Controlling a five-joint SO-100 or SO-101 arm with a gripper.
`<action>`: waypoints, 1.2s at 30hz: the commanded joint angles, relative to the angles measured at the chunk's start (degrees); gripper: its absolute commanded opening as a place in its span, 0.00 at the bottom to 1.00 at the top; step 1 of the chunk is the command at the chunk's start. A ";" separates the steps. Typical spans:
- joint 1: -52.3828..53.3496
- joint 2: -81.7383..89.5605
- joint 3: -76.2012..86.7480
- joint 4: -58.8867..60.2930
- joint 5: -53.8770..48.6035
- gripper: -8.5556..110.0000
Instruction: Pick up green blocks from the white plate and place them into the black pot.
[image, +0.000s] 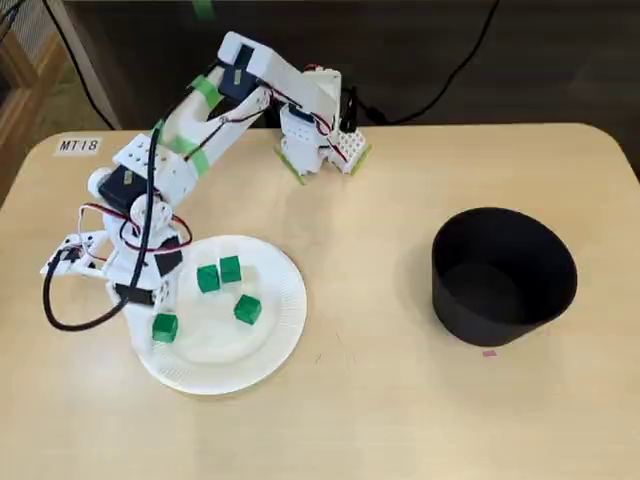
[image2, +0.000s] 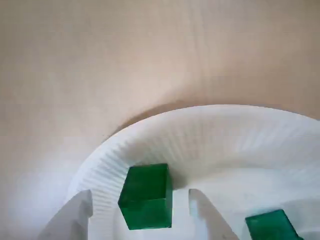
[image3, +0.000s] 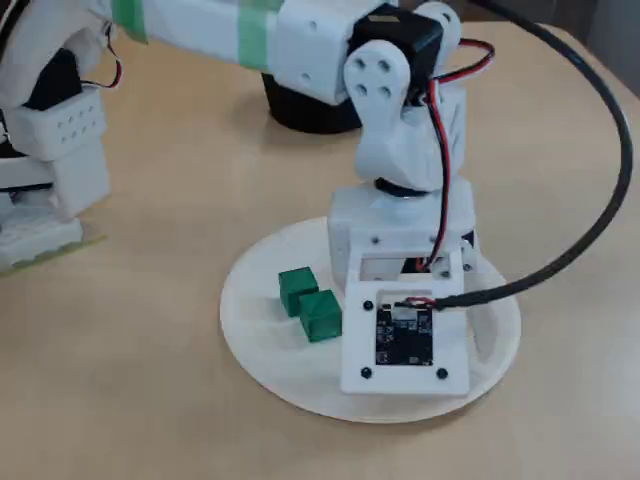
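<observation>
Several green blocks lie on the white plate (image: 270, 340). In the wrist view one green block (image2: 146, 196) sits near the plate's rim (image2: 210, 130), between my two white fingers (image2: 75, 215), with a gap on each side. My gripper (image2: 140, 200) is open and straddles this block (image: 165, 327) at the plate's lower left in a fixed view. Two blocks (image: 208, 278) (image: 230, 268) sit side by side at mid plate, and one more (image: 247, 309) lies to their lower right. The black pot (image: 503, 275) stands empty far to the right.
The arm's base (image: 315, 140) is mounted at the table's far edge. A black cable (image: 70, 320) loops off the wrist over the table left of the plate. In another fixed view the wrist camera board (image3: 405, 335) hides the fingers; the pot (image3: 300, 110) stands behind the arm.
</observation>
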 joint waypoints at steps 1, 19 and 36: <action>-0.97 0.26 -2.72 -1.05 0.26 0.27; -3.16 -5.80 -26.98 13.27 3.25 0.05; -51.86 21.45 -33.40 13.97 19.69 0.05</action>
